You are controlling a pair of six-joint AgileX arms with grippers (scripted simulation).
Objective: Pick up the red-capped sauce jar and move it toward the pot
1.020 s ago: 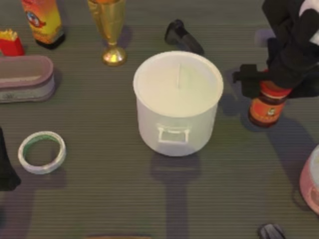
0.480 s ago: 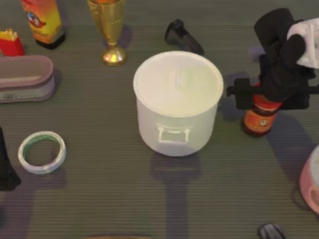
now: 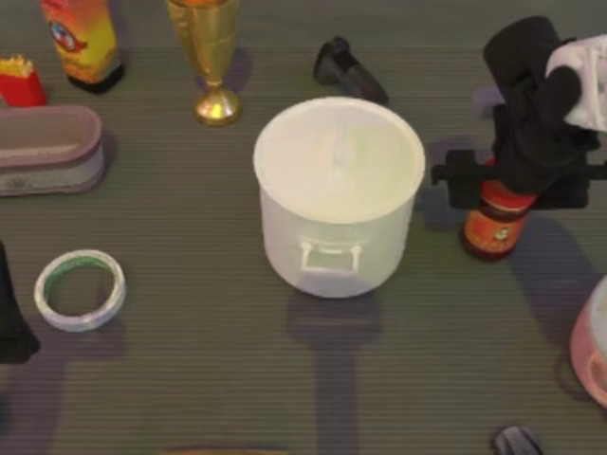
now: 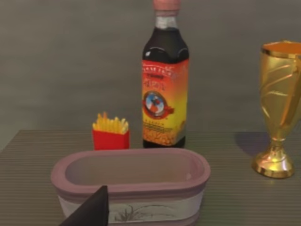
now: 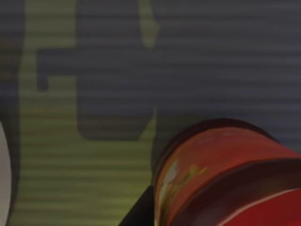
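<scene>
The red-capped sauce jar (image 3: 493, 224) is dark brown with an orange-red label. It stands upright just right of the pot (image 3: 332, 242), a narrow gap apart. My right gripper (image 3: 519, 178) reaches down over the jar's cap and is shut on the jar, hiding the cap from above. In the right wrist view the jar (image 5: 225, 174) fills the corner, with one dark finger (image 5: 141, 213) against its side. The pot is large and white, with a flat lid and a rectangular handle facing the front. My left gripper (image 3: 9, 327) is parked at the left edge, open, in front of the oval tin (image 4: 131, 181).
A tall bottle (image 3: 81, 38), a fries box (image 3: 19, 81) and a pinkish tin (image 3: 47, 150) stand at the back left. A gold goblet (image 3: 213, 57) and a black object (image 3: 349, 68) are behind the pot. A white ring (image 3: 81, 289) lies front left. A pink item (image 3: 593, 351) sits at the right edge.
My right gripper carried the jar left and slightly forward, closer to the pot, then held nearly still over the last half second. The left arm stayed put.
</scene>
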